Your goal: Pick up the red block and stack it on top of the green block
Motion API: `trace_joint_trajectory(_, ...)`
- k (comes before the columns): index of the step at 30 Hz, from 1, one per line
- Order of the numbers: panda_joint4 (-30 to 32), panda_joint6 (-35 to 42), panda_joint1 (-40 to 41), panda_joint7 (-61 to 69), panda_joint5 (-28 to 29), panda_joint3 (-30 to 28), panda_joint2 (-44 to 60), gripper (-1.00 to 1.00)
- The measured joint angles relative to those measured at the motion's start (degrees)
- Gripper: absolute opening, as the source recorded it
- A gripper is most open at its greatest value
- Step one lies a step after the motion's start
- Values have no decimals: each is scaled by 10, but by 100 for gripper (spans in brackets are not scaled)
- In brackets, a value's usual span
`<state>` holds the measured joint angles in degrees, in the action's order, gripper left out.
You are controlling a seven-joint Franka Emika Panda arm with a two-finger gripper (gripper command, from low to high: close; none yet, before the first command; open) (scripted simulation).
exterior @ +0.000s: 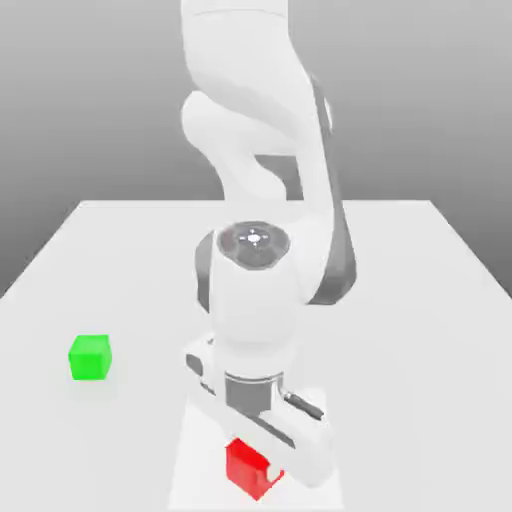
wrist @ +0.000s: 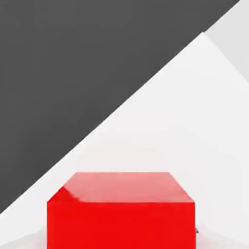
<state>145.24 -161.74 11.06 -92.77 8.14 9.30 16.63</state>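
The red block sits on the white table near its front edge, just below the arm's hand. My gripper is down over it, and its jaws are shut on the block's sides. In the hand view the red block looms close and square to the camera. The green block rests alone on the table, toward the exterior view's left and a little farther back than the red one.
The arm's white body rises over the middle of the table. In the hand view a table corner runs out to dark floor not far past the red block.
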Motion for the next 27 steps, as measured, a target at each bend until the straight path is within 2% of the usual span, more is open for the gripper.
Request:
trace_joint_trajectory(3,10,49,9,22,-31,14,-59,-100)
trace_joint_trajectory(7,50,67,52,-55,-47,-38,-114,-100)
trace_joint_trajectory(16,156,80,248,-298,-53,-124,-235,-100)
trace_joint_trajectory(19,183,54,289,-366,-57,-151,-239,-100)
trace_joint_trajectory(24,186,-41,297,-362,-89,-156,-148,-100)
trace_joint_trajectory(25,186,-52,296,-359,-94,-154,-136,100)
trace_joint_trajectory(27,186,-52,296,-359,-94,-154,-136,100)
